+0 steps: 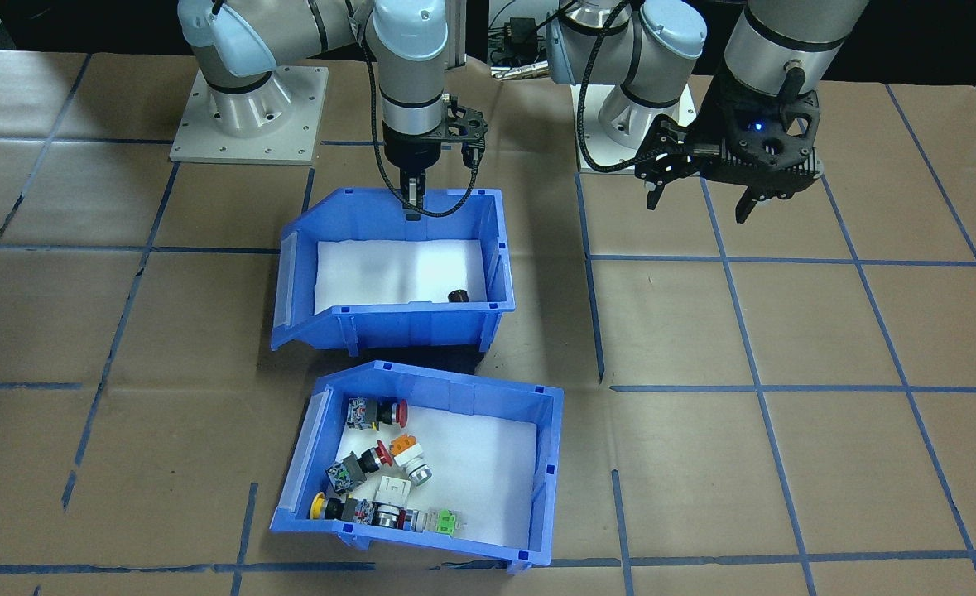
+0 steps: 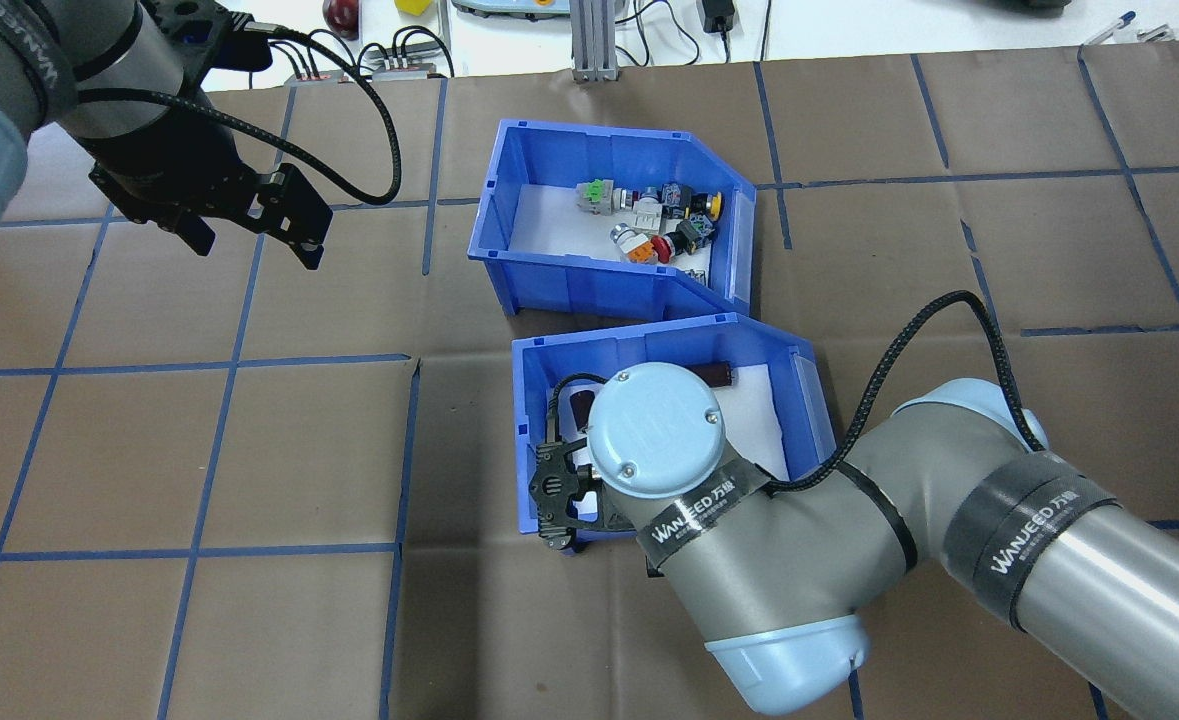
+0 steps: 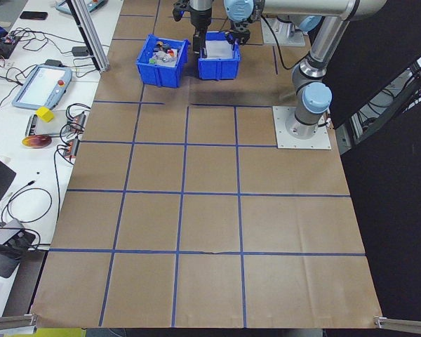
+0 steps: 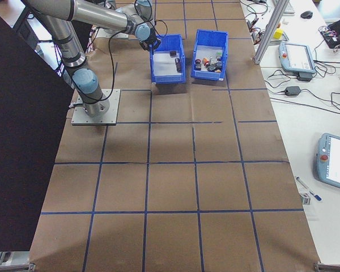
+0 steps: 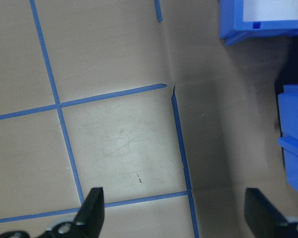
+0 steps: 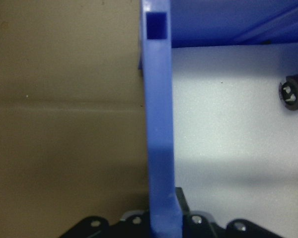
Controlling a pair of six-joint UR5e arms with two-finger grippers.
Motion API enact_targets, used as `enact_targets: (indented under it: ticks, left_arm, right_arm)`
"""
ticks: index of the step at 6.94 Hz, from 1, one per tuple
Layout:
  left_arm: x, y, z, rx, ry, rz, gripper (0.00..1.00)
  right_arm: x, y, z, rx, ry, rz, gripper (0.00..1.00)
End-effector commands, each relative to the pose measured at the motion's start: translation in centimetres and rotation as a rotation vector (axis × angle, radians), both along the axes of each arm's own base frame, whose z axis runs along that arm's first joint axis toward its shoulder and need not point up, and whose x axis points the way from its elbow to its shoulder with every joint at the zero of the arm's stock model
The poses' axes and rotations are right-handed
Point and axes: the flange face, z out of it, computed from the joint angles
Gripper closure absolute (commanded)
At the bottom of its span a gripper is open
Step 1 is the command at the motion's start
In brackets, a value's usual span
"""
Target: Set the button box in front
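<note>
Brown paper marked with a blue tape grid covers the counter (image 1: 786, 463), where two blue plastic bins with white foam liners sit near each other, well apart from the left gripper (image 1: 699, 199), which hangs released above bare paper. On the side far from the robot lies the button box (image 1: 421, 468), its colourful red, orange, yellow and green push-button switches (image 1: 380, 472) gathered inside. The right gripper (image 1: 415, 199) is clenched on the rear wall of the nearer blue bin (image 1: 396, 273), which holds a small dark cylindrical part (image 1: 458, 295).
</note>
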Motion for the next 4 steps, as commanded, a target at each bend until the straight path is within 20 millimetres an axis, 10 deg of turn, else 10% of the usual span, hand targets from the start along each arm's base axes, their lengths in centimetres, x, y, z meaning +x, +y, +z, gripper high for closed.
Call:
enact_targets:
  ticks: [1, 3, 4]
  left_arm:
    - [0.11, -0.31, 0.17, -0.023, -0.004, 0.002, 0.01]
    - [0.14, -0.27, 0.26, -0.026, -0.006, 0.010, 0.01]
    - [0.48, 0.05, 0.65, -0.034, -0.042, 0.010, 0.01]
  right_arm:
    - [0.10, 0.08, -0.31, 0.009, 0.001, 0.000, 0.90]
    - [0.15, 0.13, -0.33, 0.012, -0.008, -0.050, 0.90]
    - [0.14, 0.06, -0.38, 0.013, -0.009, -0.052, 0.67]
